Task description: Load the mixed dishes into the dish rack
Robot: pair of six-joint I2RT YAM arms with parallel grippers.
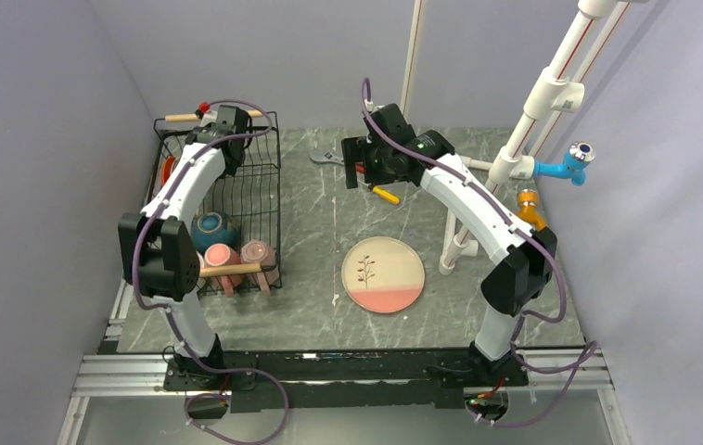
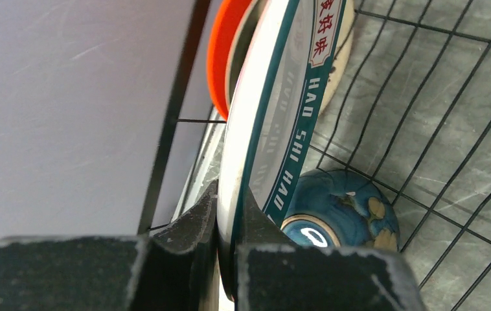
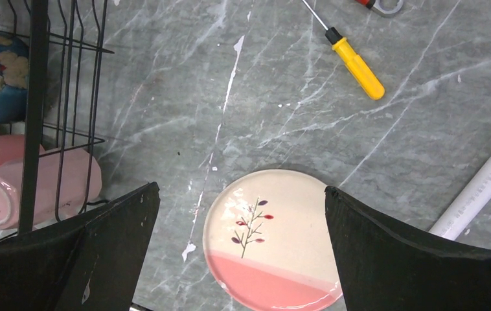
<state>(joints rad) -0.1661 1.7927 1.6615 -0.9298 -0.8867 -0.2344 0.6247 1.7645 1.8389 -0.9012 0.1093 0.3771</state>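
Dish rack (image 1: 260, 190) wires were seen around most of the dishes. Along the rack's left wall the lettered-rim plate (image 2: 275, 116) was stood on edge, and the orange-red plate (image 2: 225, 52) was stood upright just behind it on the wall side. The lettered-rim plate's edge was pinched between the left fingers (image 2: 194, 223), which were closed down to little more than the thickness of that rim. Toward the rack's near end the dark teal bowl (image 1: 213, 230) was laid on the wire floor with its foot ring showing. One pink mug (image 1: 221, 257) and a second pink mug (image 1: 257, 252) were lodged beside the near wooden handle (image 1: 236, 270).

Outside the rack, to its right and apart from it, a pink-and-cream plate (image 1: 383, 273) was laid flat on the table (image 3: 295, 116). The right fingers (image 3: 107, 240) were spread fully wide with nothing held, raised over the table to the right of the rack. A yellow-handled screwdriver (image 3: 354, 61) and a wrench (image 1: 327, 158) were left on the table to the right of the rack's far end.
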